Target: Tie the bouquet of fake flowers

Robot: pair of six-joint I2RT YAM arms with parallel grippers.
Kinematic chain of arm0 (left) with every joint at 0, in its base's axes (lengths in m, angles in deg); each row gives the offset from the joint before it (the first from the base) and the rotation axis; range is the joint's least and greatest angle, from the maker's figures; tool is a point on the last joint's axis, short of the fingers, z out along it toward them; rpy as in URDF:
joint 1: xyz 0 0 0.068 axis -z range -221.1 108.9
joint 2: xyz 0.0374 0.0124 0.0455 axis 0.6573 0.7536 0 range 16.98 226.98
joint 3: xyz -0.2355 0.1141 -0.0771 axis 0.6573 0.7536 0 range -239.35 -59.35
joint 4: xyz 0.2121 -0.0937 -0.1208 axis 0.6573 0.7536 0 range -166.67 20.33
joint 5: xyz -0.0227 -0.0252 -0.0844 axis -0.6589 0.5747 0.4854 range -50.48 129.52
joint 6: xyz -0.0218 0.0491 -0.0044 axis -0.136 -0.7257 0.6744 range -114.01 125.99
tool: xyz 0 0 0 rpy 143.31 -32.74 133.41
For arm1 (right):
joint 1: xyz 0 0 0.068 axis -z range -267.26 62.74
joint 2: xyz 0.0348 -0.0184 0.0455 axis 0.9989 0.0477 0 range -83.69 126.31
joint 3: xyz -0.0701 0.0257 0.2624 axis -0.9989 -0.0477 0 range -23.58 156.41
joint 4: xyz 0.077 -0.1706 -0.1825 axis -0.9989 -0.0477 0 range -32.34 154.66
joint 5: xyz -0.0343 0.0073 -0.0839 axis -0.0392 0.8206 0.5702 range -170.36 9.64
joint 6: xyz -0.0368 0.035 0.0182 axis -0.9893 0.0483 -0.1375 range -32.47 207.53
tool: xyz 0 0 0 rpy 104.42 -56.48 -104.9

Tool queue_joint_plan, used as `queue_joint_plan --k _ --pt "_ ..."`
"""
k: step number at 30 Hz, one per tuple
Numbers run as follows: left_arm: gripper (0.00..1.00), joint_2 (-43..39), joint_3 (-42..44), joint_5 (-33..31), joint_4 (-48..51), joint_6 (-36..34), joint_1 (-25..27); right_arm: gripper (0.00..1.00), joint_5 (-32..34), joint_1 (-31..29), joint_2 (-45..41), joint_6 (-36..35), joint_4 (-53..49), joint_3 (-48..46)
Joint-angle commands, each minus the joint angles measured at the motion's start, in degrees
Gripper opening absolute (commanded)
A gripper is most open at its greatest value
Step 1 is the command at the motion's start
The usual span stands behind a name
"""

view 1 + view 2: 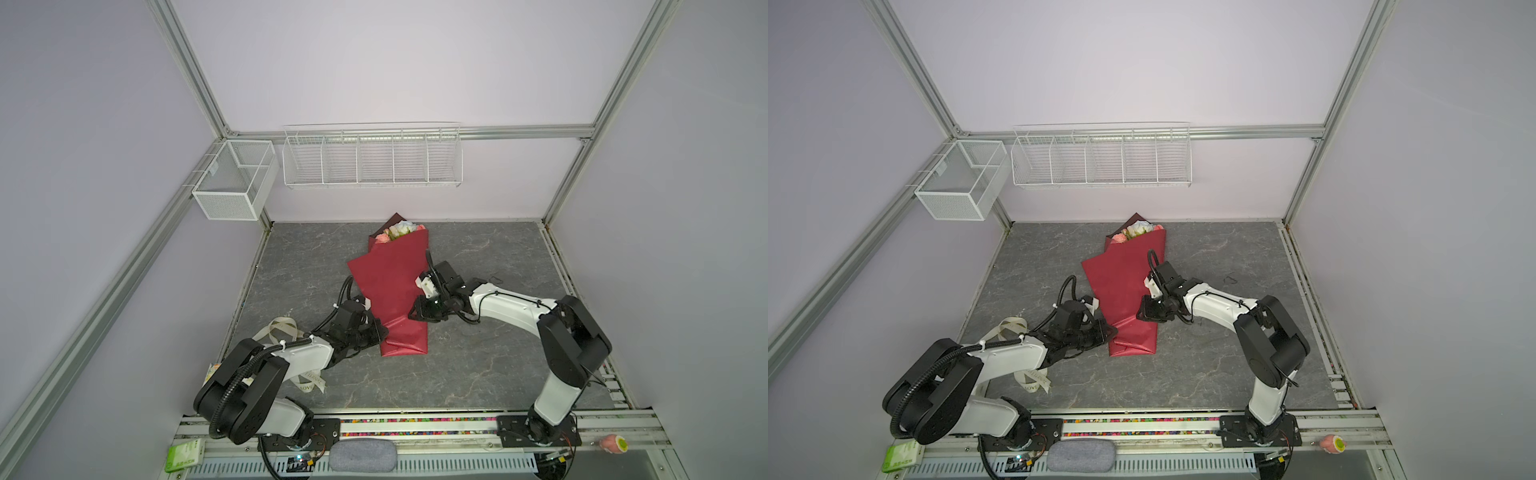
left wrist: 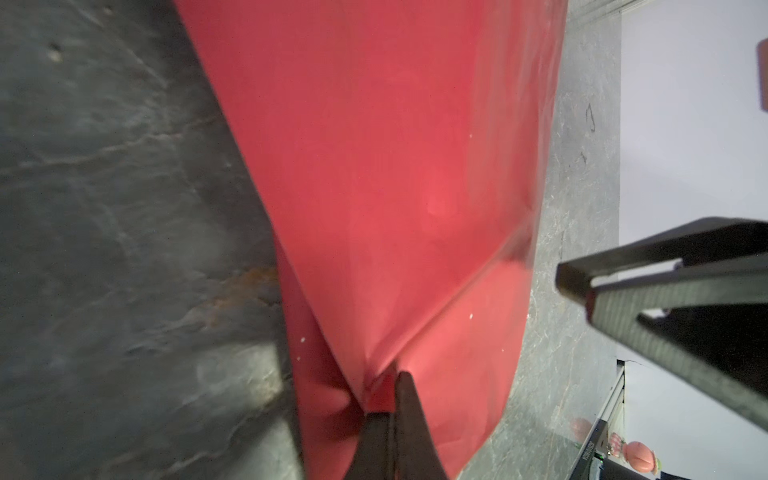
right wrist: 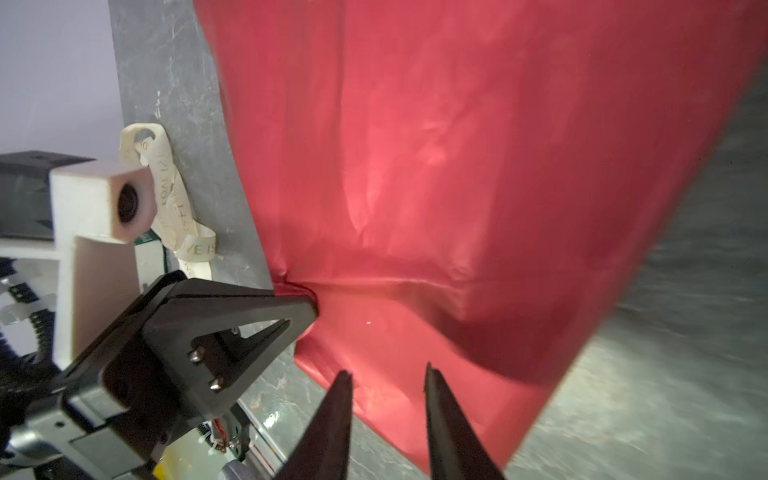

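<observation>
Gathering step: the left gripper (image 2: 391, 390) pinches the bouquet of fake flowers (image 1: 392, 286) — the right gripper (image 3: 386, 372) hovers, jaws apart. Next likely calls for fetching the ribbon (image 3: 166, 187).

Lilac walls (image 1: 374, 62), aluminium frame (image 1: 519, 131), grey floor (image 1: 478, 374) (marble-veined); wire rack (image 1: 372, 160), mesh basket (image 1: 232, 183) on wall.

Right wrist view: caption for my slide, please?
Left tool pinches the bouquet by its red wrap; open right tool hovers close by.
</observation>
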Motion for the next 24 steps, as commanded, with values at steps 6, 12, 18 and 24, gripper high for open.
queue_joint_plan --k 6,12,18,24 --pt "0.02 -0.1 0.4 -1.1 1.9 -0.4 0.0 0.21 -5.7 -3.2 0.4 2.7 6.5 -4.6" --pt "0.05 -0.6 0.4 -2.3 3.3 0.3 0.0 0.16 -7.7 -5.1 2.8 3.5 9.2 -6.4" --pt "0.15 -5.6 -0.2 -3.9 7.8 -0.1 0.0 0.15 -6.7 -5.5 4.4 3.7 10.8 -7.9" --pt "0.31 -12.4 -0.7 -7.3 16.1 -0.9 0.0 0.15 -7.1 -5.6 6.0 3.8 11.9 -9.0"
